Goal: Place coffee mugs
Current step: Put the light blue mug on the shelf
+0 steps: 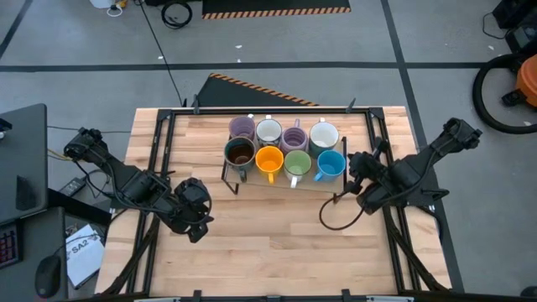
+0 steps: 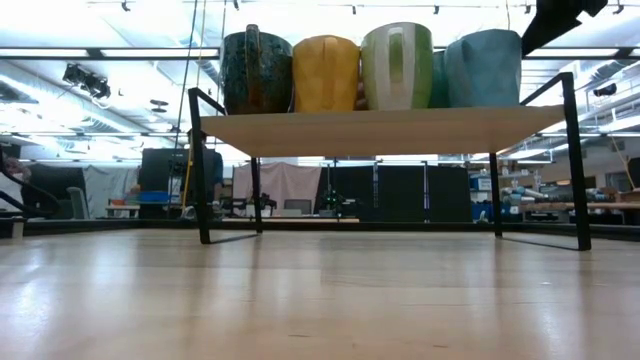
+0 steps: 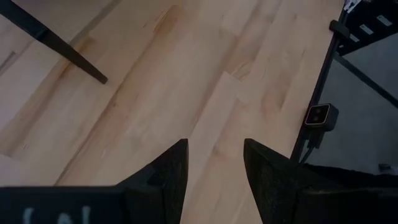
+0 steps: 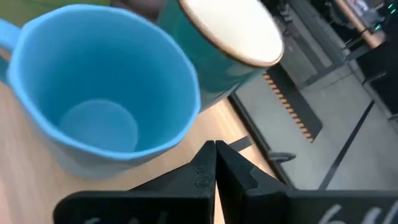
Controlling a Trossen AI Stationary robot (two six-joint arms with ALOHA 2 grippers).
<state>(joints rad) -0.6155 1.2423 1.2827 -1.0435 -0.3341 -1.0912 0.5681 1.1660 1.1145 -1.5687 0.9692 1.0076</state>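
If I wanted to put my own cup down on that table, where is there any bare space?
The widest bare wood is the front of the table, between the left gripper and the right gripper. The rack is crowded: eight mugs in two rows, the blue mug at its right end with the right gripper's shut jaws beside it.

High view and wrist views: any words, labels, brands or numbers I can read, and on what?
White paper sheet on the floor left of the wooden table: dark print, too small to read.
Left gripper body: pale marks at the frame edge, cut off, unreadable.
Right gripper body: the same, unreadable.
Blue mug and the other mugs: no text visible.
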